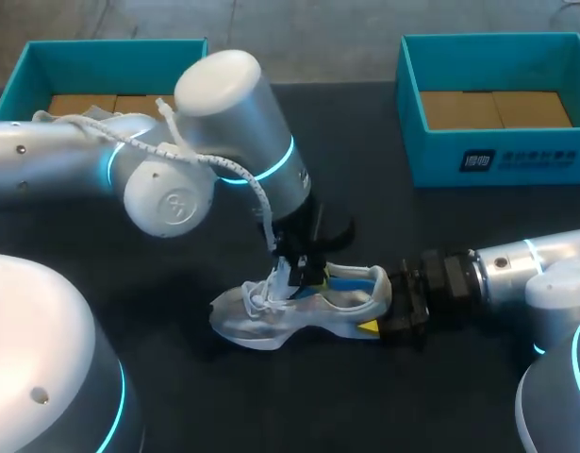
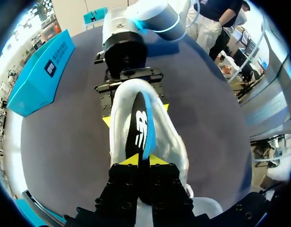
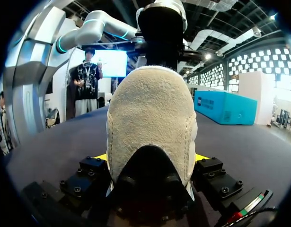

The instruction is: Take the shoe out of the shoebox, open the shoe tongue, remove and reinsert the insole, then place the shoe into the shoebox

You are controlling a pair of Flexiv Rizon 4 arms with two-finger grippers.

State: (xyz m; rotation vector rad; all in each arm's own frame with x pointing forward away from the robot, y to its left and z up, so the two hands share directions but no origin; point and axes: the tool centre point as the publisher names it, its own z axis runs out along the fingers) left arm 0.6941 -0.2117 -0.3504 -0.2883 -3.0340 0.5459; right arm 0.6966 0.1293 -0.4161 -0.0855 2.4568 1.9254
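Pale shoe (image 1: 271, 321) out on the dark tabletop (image 1: 384, 396), a tool at each end.
Two teal shoeboxes (image 1: 431, 151) stand at upper left and upper right. The shoe lies at lower centre, toe pointing left. The right tool (image 1: 374, 307) clamps its heel from both sides. The left tool (image 2: 144, 160), nearly closed, pinches the black-and-blue insole (image 2: 138, 127).

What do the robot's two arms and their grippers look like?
The left arm and right arm are smooth, rounded silver-white tubes with glowing cyan rings at the joints. A white braided cable runs along the outside of the left arm. The left gripper and right gripper are blocky black bodies studded with screws, with bright yellow fingertips.
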